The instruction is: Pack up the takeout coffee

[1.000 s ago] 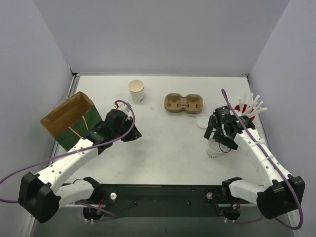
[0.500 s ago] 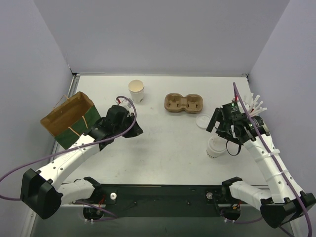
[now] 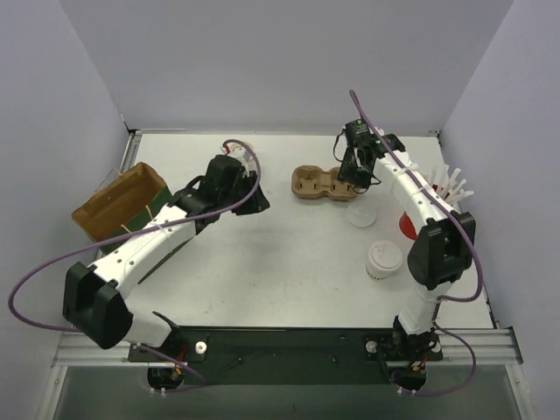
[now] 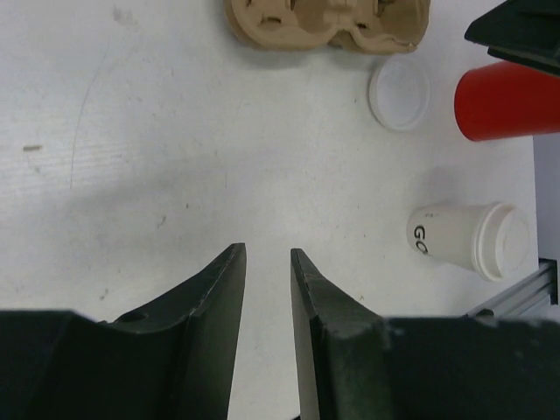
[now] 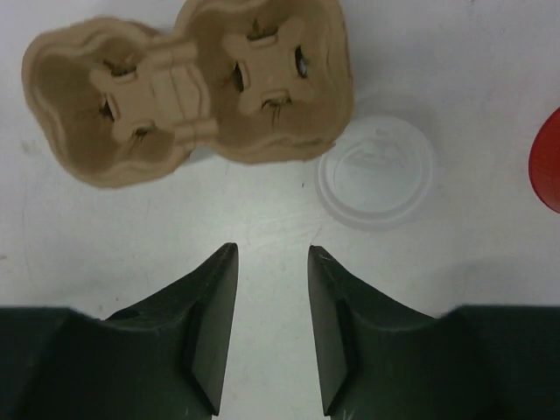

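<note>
Coffee cup (image 3: 383,259), white paper with its white lid pressed on, stands upright on the pale worktop (image 3: 289,254), nearer the arms' bases than the brown cardboard carrier (image 3: 326,184) and off to the carrier's right. Nothing touches it. With the lid on and the cup upright, it looks ready to be lifted without spilling. A spare white lid (image 3: 361,214) lies flat just beside the carrier's right end, between the carrier and the cup. A red cup (image 4: 507,101) of white straws (image 3: 446,184) sits further right of the carrier, partly hidden behind the right arm in the overhead view. Well to the carrier's left, at the worktop's edge, a paper bag (image 3: 109,210) leans with its mouth open, likely left that way so it can take the drink. The right tool (image 3: 353,175) hovers over the carrier's right hole, its fingers (image 5: 214,306) partly apart and holding nothing. From there it probably means to pick up the carrier or the spare lid rather than the cup. The left tool (image 3: 256,201) sits to the carrier's left, on the bag's side, and points toward the carrier. Its fingers (image 4: 223,297) stand a narrow gap apart with only bare worktop between them. Packing appears not yet begun, since the cup is well apart from both the carrier and the bag.
</note>
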Controlling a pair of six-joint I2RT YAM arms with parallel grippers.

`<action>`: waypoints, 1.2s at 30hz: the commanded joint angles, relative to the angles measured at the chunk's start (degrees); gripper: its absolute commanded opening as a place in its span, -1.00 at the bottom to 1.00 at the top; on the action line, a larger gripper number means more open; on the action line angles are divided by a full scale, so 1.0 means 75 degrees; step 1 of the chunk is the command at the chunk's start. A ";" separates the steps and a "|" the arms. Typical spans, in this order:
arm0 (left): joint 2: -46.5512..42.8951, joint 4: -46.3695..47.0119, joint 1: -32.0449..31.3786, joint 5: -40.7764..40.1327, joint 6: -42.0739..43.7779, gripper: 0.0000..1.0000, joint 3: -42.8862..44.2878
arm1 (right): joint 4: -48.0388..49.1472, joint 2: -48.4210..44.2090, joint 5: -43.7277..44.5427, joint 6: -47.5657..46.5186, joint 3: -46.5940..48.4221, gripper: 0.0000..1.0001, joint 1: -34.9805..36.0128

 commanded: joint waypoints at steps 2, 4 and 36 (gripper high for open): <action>0.1857 0.0676 -0.0031 -0.0452 0.0391 -0.25 0.1678 | 0.0078 0.1363 -0.0058 -0.0455 0.1398 -0.48 -0.0646; 0.2701 0.1028 -0.0020 -0.0650 0.0567 -0.25 0.2111 | 0.0090 0.1670 -0.0058 -0.0607 0.1622 -0.53 -0.0832; 0.7251 0.0700 0.0097 -0.1027 0.1388 -0.26 0.6450 | 0.1110 0.2480 -0.0433 -0.1440 0.0885 -0.52 -0.1314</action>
